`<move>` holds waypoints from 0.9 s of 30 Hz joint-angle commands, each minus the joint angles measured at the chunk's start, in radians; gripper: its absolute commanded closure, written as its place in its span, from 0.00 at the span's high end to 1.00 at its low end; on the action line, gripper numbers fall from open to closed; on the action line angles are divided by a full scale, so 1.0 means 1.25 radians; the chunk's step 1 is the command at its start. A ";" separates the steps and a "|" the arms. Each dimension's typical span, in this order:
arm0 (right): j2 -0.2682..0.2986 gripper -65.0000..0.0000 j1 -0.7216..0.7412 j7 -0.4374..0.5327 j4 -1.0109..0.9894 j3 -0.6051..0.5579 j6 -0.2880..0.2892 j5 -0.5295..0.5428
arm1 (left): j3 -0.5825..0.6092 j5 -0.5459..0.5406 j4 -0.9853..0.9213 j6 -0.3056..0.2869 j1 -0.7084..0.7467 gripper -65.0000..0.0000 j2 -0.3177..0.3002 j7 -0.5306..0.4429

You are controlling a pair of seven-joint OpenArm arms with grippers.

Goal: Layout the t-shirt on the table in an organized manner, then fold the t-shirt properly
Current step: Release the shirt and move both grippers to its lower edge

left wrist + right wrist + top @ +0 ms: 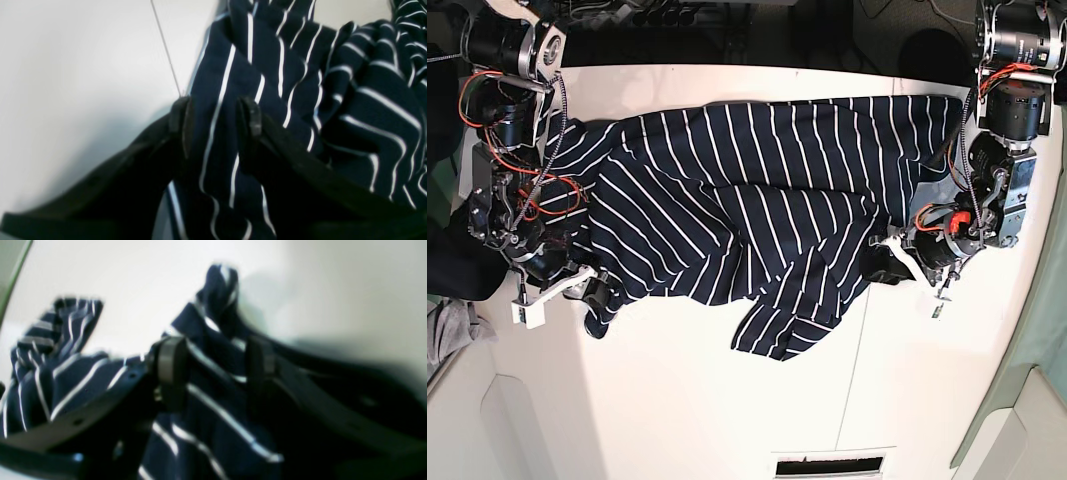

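The navy t-shirt with thin white stripes (727, 200) lies spread but wrinkled across the far half of the white table (677, 400), with a loose flap hanging toward the front middle. My left gripper (889, 262) is at the shirt's right edge. In the left wrist view its gripper (215, 116) has a band of the t-shirt (367, 100) between its fingers. My right gripper (592, 292) is at the shirt's lower left corner. In the right wrist view its gripper (215, 360) is part open over a bunched fold of the t-shirt (66, 373).
A thin dark seam (165, 50) runs across the table beside the left gripper. A small grey cloth (447, 330) and a dark cloth (447, 265) lie off the table's left edge. A slotted vent (825, 465) sits at the front edge.
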 commanded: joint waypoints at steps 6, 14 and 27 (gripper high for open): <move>0.005 0.43 0.005 0.020 0.011 -0.032 0.009 0.012 | -0.005 0.025 0.002 0.076 -0.017 0.20 -0.009 -0.042; 0.007 0.43 0.004 0.027 0.012 -0.031 0.008 0.012 | -0.005 0.028 0.003 0.075 -0.020 0.21 -0.012 -0.042; 0.016 0.67 0.009 0.054 0.052 0.077 0.002 0.058 | -0.005 0.019 0.002 0.063 -0.039 0.46 -0.011 -0.028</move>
